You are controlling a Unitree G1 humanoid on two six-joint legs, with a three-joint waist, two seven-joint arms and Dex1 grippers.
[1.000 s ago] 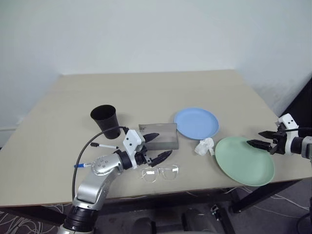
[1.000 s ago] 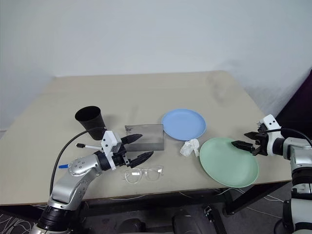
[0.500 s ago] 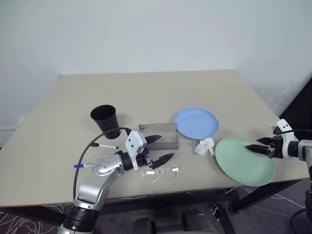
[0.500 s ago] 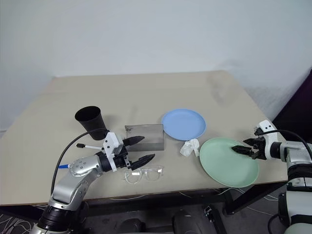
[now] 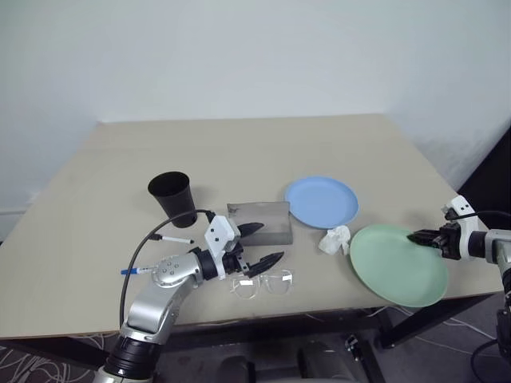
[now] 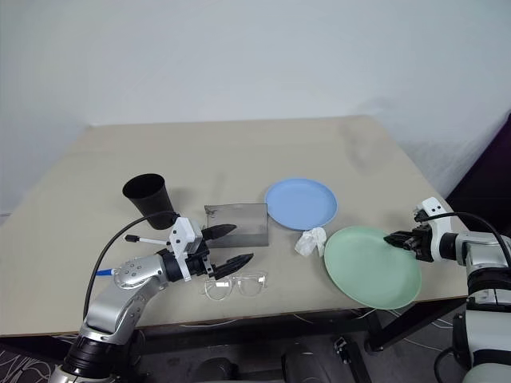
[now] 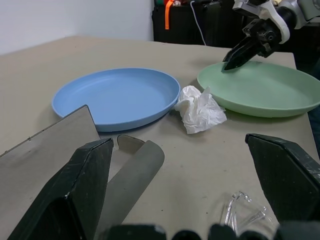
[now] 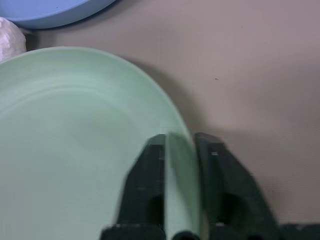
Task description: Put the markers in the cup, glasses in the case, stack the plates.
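Two plates (image 5: 398, 264) — round, shallow, pastel

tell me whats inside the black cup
Nothing can be seen inside the black cup: its interior is dark, so the bottom is hidden. Both markers lie on the table beside it.

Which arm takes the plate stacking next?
Right. The right gripper is shut on the green plate's rim, beside the blue plate. The left gripper is open over the glasses.
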